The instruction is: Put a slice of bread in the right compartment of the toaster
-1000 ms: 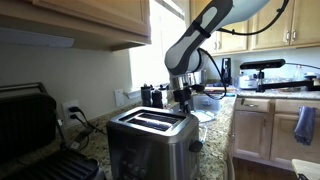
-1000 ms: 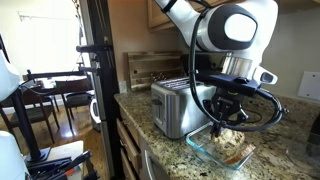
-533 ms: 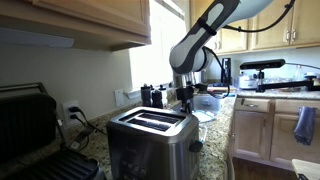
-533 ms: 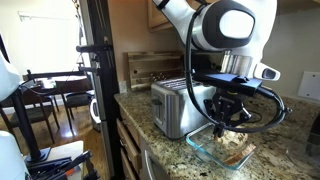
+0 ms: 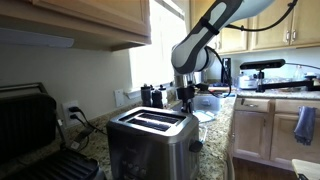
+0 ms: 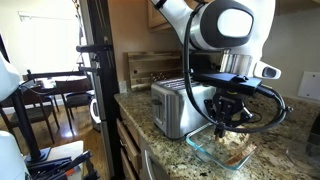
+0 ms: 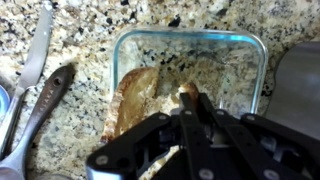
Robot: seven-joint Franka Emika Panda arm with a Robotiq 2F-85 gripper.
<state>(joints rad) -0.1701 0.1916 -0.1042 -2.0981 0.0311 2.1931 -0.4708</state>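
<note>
On the bench, two utensils lie left of one glass dish holding at least one bread slice. The gripper hangs over the dish. Its jaws are close together, pinching bread. Best to keep hold of the bread, lift it clear of the rim, and carry it upright to the one two-slot toaster beside the dish.

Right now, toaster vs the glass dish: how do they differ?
The toaster is opaque brushed steel with dark slots; the glass dish is clear. The toaster stands tall and boxy; the dish is low and shallow. The toaster's slots look empty; the dish holds a bread slice. Both sit on the granite counter.
</note>
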